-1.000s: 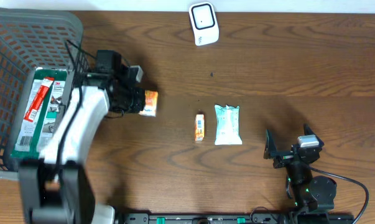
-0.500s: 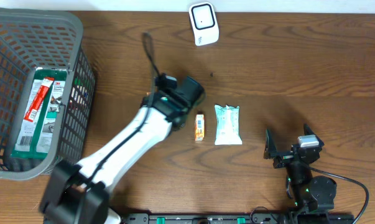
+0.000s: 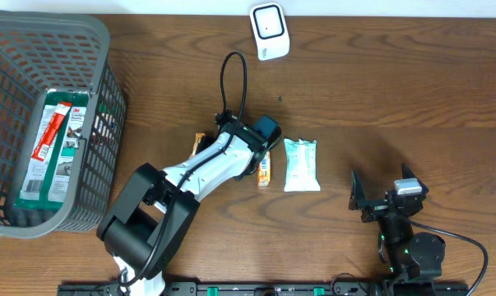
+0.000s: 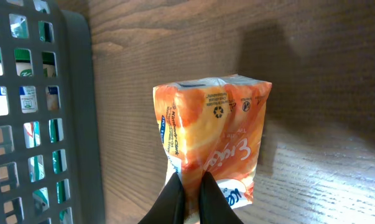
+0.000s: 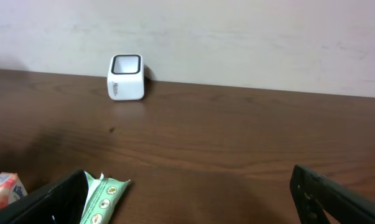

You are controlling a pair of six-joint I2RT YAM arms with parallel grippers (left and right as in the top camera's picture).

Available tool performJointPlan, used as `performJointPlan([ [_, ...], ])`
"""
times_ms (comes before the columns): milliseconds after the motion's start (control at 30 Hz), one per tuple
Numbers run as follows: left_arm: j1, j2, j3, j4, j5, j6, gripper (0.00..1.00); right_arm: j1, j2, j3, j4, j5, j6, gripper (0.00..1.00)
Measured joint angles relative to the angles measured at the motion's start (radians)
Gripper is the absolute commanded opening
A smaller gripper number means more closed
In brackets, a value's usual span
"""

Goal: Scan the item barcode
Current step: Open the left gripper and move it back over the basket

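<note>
Orange packet pinched, right of the basket

My left gripper point(image 4: 190, 186) is clenched on the orange packet point(image 4: 212, 137), which sits near the grey basket point(image 3: 46, 23), on its right. A green-and-red pack point(image 3: 54, 148) lies inside the basket. My right gripper point(image 5: 188, 186), far right of the basket, has its jaws spread wide and grasps nothing. Further right of the basket than my packet lie a white-green pouch point(image 3: 301, 164), the white scanner point(image 3: 269, 31) and a small orange carton point(image 3: 264, 168).
</note>
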Motion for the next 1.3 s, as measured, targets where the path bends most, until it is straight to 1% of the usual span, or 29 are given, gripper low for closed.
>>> performJointPlan([
  [100,0.0,0.0,0.0,0.004,0.014,-0.006,0.08,0.0,0.0,0.0,0.0,0.0,0.0,0.99],
  [233,0.0,0.0,-0.002,0.061,0.08,-0.008,0.08,0.0,0.0,0.0,0.0,0.0,0.0,0.99],
  [433,-0.001,0.001,-0.012,0.068,0.082,-0.008,0.08,0.0,0.0,0.0,0.0,0.0,0.0,0.99],
  [500,-0.001,0.005,-0.012,0.068,0.076,-0.007,0.08,0.0,0.0,0.0,0.0,0.0,0.0,0.99],
  [600,-0.003,0.016,-0.012,0.067,0.063,-0.008,0.16,0.0,0.0,0.0,0.0,0.0,0.0,0.99],
  [733,-0.007,0.023,-0.012,0.063,0.06,-0.01,0.17,0.0,0.0,0.0,0.0,0.0,0.0,0.99],
  [800,-0.011,0.023,-0.012,0.062,0.06,-0.01,0.16,0.0,0.0,0.0,0.0,0.0,0.0,0.99],
  [833,-0.013,0.023,-0.012,0.06,0.06,-0.01,0.1,0.0,0.0,0.0,0.0,0.0,0.0,0.99],
  [867,-0.013,0.023,-0.012,0.056,0.06,-0.01,0.07,0.0,0.0,0.0,0.0,0.0,0.0,0.99],
  [1300,-0.039,0.023,-0.01,0.038,0.061,-0.006,0.08,0.0,0.0,0.0,0.0,0.0,0.0,0.99],
])
